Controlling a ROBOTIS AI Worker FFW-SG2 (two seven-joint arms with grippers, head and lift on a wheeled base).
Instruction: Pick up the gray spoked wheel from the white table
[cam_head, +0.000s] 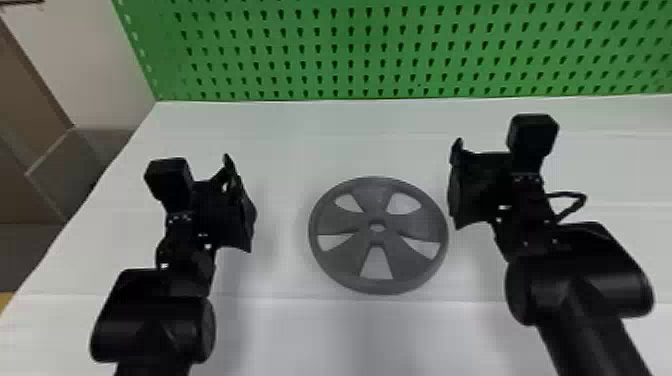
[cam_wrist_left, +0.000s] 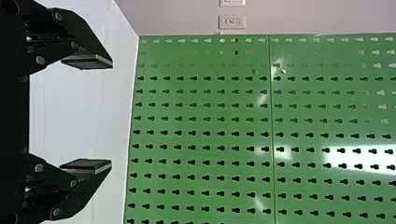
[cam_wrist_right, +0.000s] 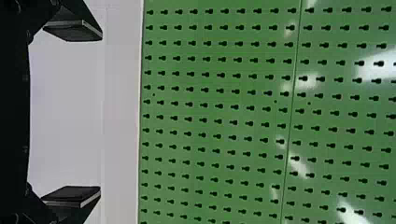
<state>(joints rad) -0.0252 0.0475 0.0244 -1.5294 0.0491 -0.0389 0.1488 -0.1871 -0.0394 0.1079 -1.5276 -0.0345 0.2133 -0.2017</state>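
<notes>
Wheel (cam_head: 345, 221) well inside table's left edge (cam_head: 87, 202)

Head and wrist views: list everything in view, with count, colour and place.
Spoked wheel: one, gray, lying flat on the table, between the grippers
Table: one, white, under the wheel
Pegboard: one seamed expanse, green, behind the table
Wall plates: at least two, pale, on the wall beyond the pegboard's edge
Brown-gray surfaces: several, beyond the table's left side, nature unclear
Cable: one loop, black, by the right wrist
Arms: two, black, from the head view's bottom edge
Left gripper: one, black, open, left of the wheel
Right gripper: one, black, open, right of the wheel
</notes>
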